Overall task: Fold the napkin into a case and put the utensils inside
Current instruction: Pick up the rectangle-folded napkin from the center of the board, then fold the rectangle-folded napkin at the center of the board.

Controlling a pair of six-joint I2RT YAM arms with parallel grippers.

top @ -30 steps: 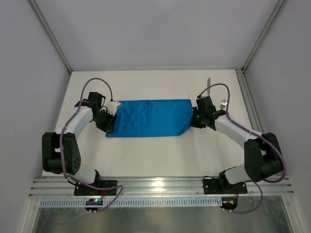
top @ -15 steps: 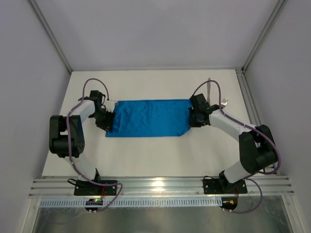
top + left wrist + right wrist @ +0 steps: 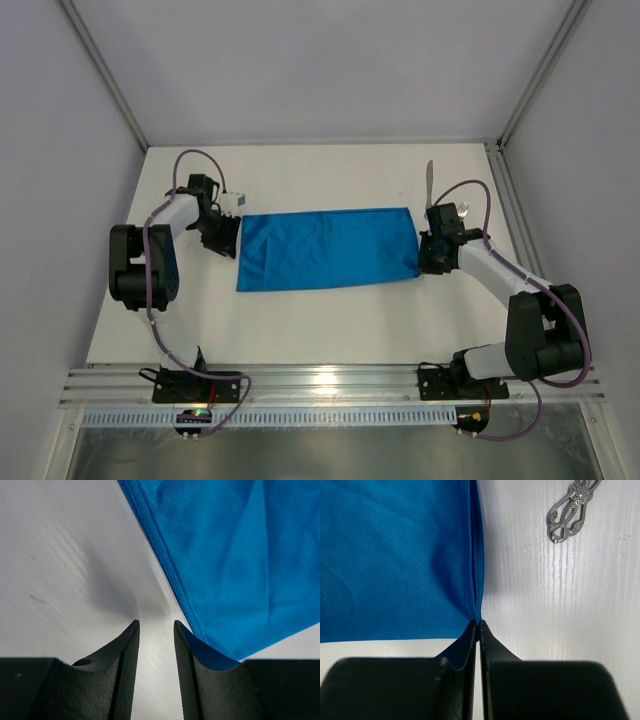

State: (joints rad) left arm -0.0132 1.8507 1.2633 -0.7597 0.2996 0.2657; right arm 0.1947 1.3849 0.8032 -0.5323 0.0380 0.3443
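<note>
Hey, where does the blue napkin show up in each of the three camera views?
Top external: napkin lies mid-table, a wide strip.
Left wrist: napkin fills the upper right, hem running diagonally.
Right wrist: napkin fills the upper left, its edge pinched by the right gripper.
Shared landmark: the white table under it.

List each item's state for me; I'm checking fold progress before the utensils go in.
Napkin: folded into a flat rectangle on the table.
Left gripper: open, empty, at the napkin's left edge.
Right gripper: shut on the napkin's right corner.
Knife: lying loose, outside the napkin.
Fork: mostly hidden by the right arm.
</note>
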